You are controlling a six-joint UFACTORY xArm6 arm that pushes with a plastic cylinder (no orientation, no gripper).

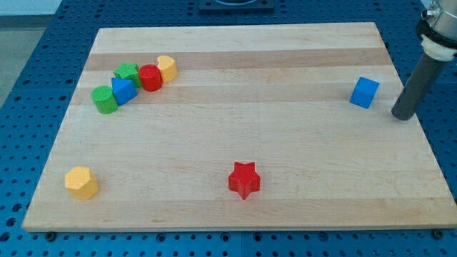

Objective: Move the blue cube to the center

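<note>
The blue cube (pixel 364 92) sits near the board's right edge, in the upper right of the view. My tip (pixel 403 114) is just to the cube's right and slightly lower, a small gap apart from it. The dark rod rises from the tip toward the view's top right corner.
The wooden board (pixel 235 143) lies on a blue perforated table. A cluster at the upper left holds a green star (pixel 128 71), a red cylinder (pixel 150 77), a yellow block (pixel 167 67), a blue block (pixel 123 91) and a green block (pixel 104 99). A yellow hexagonal block (pixel 81 182) sits at the lower left. A red star (pixel 244 179) sits at the bottom middle.
</note>
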